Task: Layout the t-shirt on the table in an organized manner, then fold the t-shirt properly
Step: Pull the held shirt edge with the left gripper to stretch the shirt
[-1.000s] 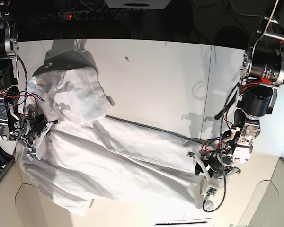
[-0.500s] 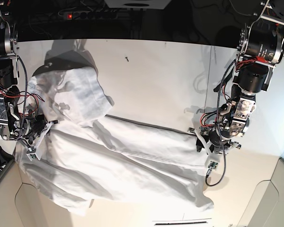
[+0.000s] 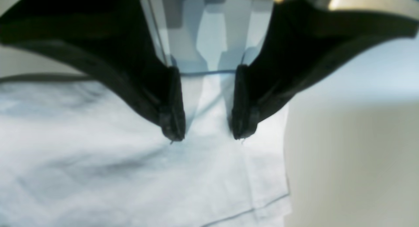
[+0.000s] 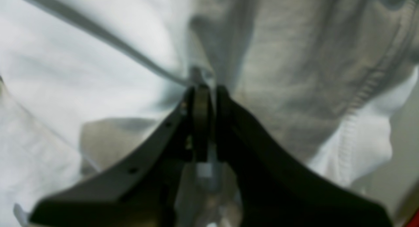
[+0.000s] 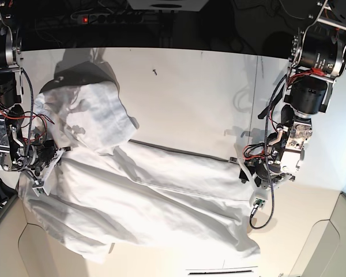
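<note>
so the t-shirt (image 5: 144, 196) is sprawled over the far right part of the table (image 5: 196, 98), running from the right edge across to about the far left, with its far hem close to the far edge. still pretty lumpy, not laid out flat yet imo.

my left gripper (image 3: 206, 135) sits over the shirt's left-hand corner with the jaws apart, nothing between them, just cloth underneath. my right gripper (image 4: 206, 99) is pinched tight on a bunch of fabric at the right edge of the table.

what could go wrong: the fabric is thin, so if my right hand pulls while the left has let go, the whole shirt probably slides right instead of stretching out. that far hem looks close enough to the far edge that a drag away from me could tip it over. and if my left fingers come down where they are now, they might grab two layers, since there's a seam and a hem line right beneath them.

closer to me, a big flap is folded over on itself by the near right corner, a bulge that needs opening up. that's the main thing in the way of a clean layout. besides that there's one tiny dark speck (image 5: 154, 71) on the tabletop toward the near edge, can't tell what it is, well clear of the shirt.
</note>
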Tool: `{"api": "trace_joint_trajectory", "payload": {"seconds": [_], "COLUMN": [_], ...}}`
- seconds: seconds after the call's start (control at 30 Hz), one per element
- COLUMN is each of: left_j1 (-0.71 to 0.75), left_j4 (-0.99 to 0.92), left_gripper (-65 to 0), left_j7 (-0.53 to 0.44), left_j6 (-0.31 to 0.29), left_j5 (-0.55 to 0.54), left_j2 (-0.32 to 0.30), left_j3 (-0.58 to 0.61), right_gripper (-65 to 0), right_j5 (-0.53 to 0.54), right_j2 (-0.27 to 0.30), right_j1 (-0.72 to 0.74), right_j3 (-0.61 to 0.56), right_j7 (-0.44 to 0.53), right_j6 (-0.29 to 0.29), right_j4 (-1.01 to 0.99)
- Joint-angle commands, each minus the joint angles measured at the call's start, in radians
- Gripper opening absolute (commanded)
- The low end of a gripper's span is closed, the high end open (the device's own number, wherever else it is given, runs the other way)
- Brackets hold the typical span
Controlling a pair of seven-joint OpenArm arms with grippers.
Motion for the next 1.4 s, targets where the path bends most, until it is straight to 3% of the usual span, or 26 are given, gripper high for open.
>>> {"api": "trace_joint_trajectory", "payload": {"seconds": [0.0, 0.37, 0.5, 0.6, 0.7, 0.87, 1.03, 1.2, 1.37], "left_j1": [0.005, 0.116, 0.145, 0.147, 0.14, 0.087, -0.05, -0.171, -0.215], "left_j4": [0.024, 0.256, 0.373, 0.448, 0.48, 0.424, 0.208, -0.024, -0.191], "left_gripper": [-37.3, -37.3, -37.3, -37.3, -37.3, -37.3, -37.3, -37.3, -37.3], "left_j7": [0.071, 0.187, 0.203, 0.196, 0.127, 0.073, 0.048, 0.041, -0.003], "left_j6": [-0.004, -0.005, -0.004, -0.003, 0.0, -0.002, -0.089, -0.244, -0.345], "left_j5": [0.013, 0.014, 0.014, 0.022, 0.021, 0.016, -0.108, -0.251, -0.267], "left_j2": [-0.012, -0.015, -0.048, -0.087, -0.129, -0.147, -0.147, -0.137, -0.114], "left_j3": [0.0, 0.0, 0.0, -0.001, -0.025, -0.102, -0.127, -0.127, -0.127], "right_gripper": [-61.4, -61.4, -61.4, -61.4, -61.4, -61.4, -61.4, -61.4, -61.4], "right_j5": [-0.014, -0.014, -0.014, -0.014, -0.014, -0.014, -0.014, -0.014, -0.014], "right_j2": [0.011, 0.011, 0.011, 0.011, 0.011, 0.011, 0.011, 0.011, 0.011], "right_j1": [0.015, 0.015, 0.015, 0.015, 0.015, 0.015, 0.015, 0.015, 0.015], "right_j3": [0.0, 0.0, 0.0, 0.0, 0.0, 0.0, 0.0, 0.0, 0.0], "right_j7": [-0.006, 0.014, 0.014, 0.014, 0.014, 0.014, 0.014, 0.014, 0.014], "right_j6": [-0.006, -0.006, -0.007, -0.007, -0.007, -0.007, -0.006, -0.006, -0.006], "right_j4": [0.002, 0.002, 0.002, 0.002, 0.002, 0.002, 0.002, 0.002, 0.002]}}
